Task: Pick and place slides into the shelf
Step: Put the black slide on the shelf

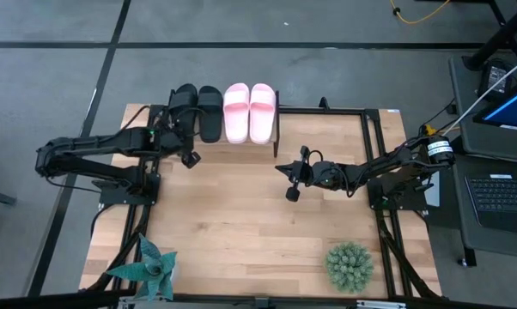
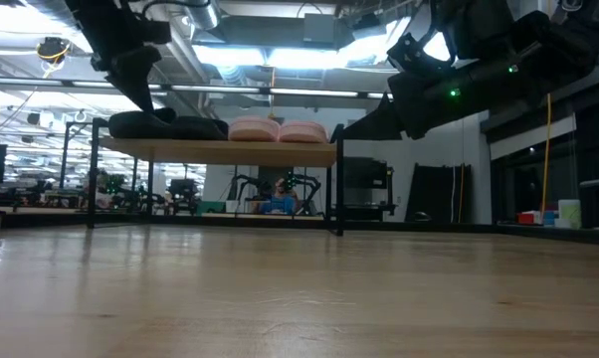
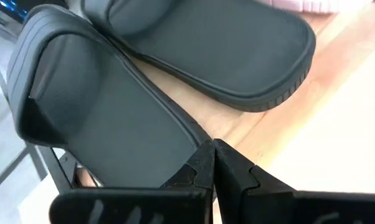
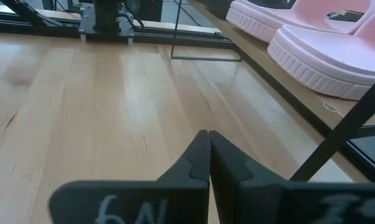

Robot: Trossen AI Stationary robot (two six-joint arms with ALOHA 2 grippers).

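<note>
1. Already all four slides sit in a row on the shelf point(image 1: 278, 129) at the far edge of the table point(image 1: 241, 223): the black pair point(image 1: 198, 110) to the left, the pink pair point(image 1: 249, 112) to the right, touching side by side.
2. Over the outermost black slide point(image 3: 106, 118) hangs the left gripper point(image 3: 211, 163), its two fingers pressed together with nothing between them; its tips sit just at that slide's edge.
3. Beside it lies the other black slide point(image 3: 231, 50), flat on the light plank.
4. Out over the bare middle of the table hovers the right gripper point(image 1: 291, 180), clear of the wood and well apart from the shelf; its fingers are closed and it holds nothing.
5. From that arm's wrist, the pink slides point(image 4: 324, 37) show on the plank, above a thin black leg point(image 4: 343, 130).
6. Near the front edge stand two small green plants, a spiky one point(image 1: 147, 266) at the left and a round one point(image 1: 350, 266) at the right.
</note>
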